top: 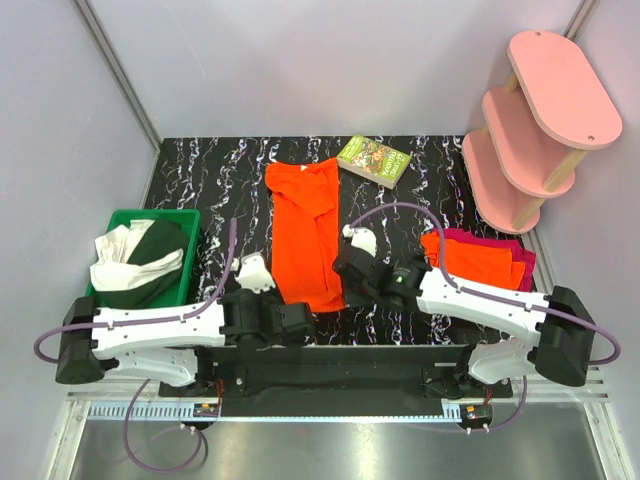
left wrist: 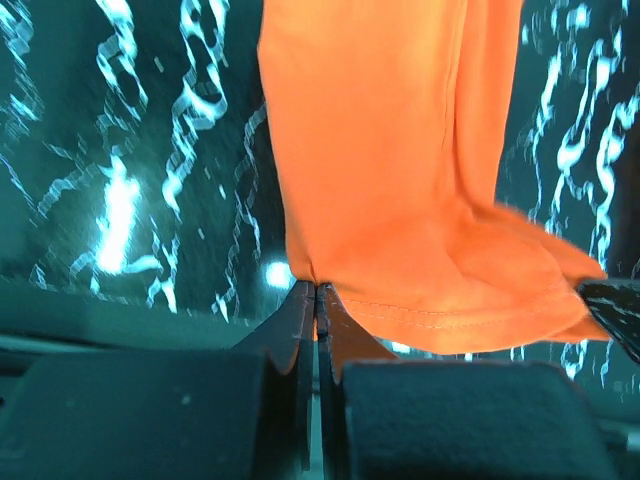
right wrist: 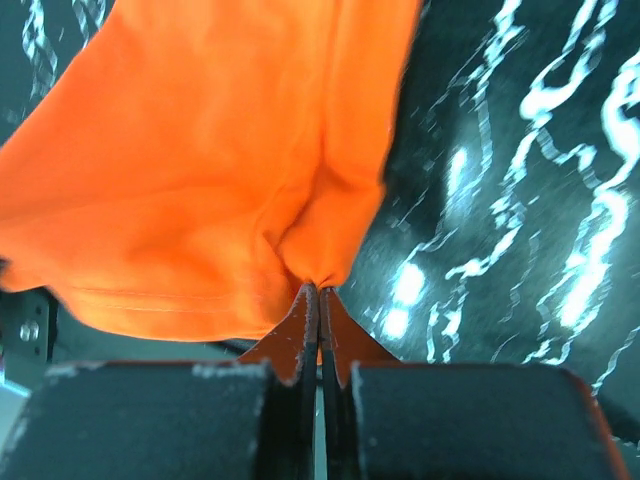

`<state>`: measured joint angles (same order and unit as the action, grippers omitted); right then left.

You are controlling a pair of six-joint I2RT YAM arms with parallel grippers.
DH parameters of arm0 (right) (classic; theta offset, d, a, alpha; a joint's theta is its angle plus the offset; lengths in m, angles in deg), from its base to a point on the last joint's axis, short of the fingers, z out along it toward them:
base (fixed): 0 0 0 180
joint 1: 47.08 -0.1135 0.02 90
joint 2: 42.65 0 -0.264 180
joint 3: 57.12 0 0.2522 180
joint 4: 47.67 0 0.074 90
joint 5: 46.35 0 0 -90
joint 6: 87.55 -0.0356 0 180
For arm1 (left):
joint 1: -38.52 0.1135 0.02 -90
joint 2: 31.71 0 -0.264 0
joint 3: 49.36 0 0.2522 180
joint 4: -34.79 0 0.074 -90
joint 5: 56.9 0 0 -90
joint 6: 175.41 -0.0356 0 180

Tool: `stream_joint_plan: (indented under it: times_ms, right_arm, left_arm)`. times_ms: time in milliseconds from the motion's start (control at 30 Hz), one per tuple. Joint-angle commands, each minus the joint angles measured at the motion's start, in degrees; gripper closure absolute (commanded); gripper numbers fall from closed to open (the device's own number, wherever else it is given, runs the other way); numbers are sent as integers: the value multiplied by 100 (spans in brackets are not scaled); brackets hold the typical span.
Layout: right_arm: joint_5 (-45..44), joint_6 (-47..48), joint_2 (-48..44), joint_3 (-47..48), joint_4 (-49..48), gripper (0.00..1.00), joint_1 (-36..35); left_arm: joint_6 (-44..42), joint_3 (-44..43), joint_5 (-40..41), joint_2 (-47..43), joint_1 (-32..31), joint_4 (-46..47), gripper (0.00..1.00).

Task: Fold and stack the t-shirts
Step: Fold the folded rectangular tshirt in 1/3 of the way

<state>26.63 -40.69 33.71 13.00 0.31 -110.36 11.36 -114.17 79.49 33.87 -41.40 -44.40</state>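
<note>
Farthest from the jaws on the left, a green bin (top: 118, 218) holds crumpled white and dark green cloth (top: 135, 262); whether it belongs to the job cannot be told. The left gripper (left wrist: 316, 290) has its jaws pressed together on the near left corner of the orange t-shirt (left wrist: 400, 180), the stitched hem running off to the right of its tips. That shirt lies straight ahead of both grippers as a long narrow strip on the black marbled table (top: 210, 180), its sides apparently already folded in and its far end well beyond the jaws. The right gripper (right wrist: 318, 290) is likewise shut tight, pinching the near right corner, where the cloth bunches into a small pucker just ahead of its tips and spreads away to their left. Beyond the strip's far end and to the right lies a book (top: 374, 160), and further right stands a pink shelf (top: 540, 130). Right of the right gripper, beside its arm, a folded orange t-shirt (top: 480, 262) rests on a magenta t-shirt (top: 527, 262), so two seem done and stacked. By my reading the work is past halfway: the held shirt needs its crosswise fold, bringing the near hem toward the far end, and then a place on that pile.
</note>
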Motion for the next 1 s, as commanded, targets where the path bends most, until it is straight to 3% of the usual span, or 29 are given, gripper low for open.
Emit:
stream_joint_plan:
  times_ms: [0,200,467,967]
  right_arm:
    - [-259,437,177,454,68,100,632]
    - [-206,1157,713,1253,-47,100,1589]
    - [-48,1439,1828,2133,-266,100,2048]
    - [365,1659,3728,4145,-328,100,2698]
  left_arm:
    - [-674,-397,625,-54,555,-129,100]
    - [-2325,-433,573,-63,1680,863,100]
    - [-4287,-467,28,288,3025,2532,100]
    - [-5818,-1837,-1088,2229,4722,3844,100]
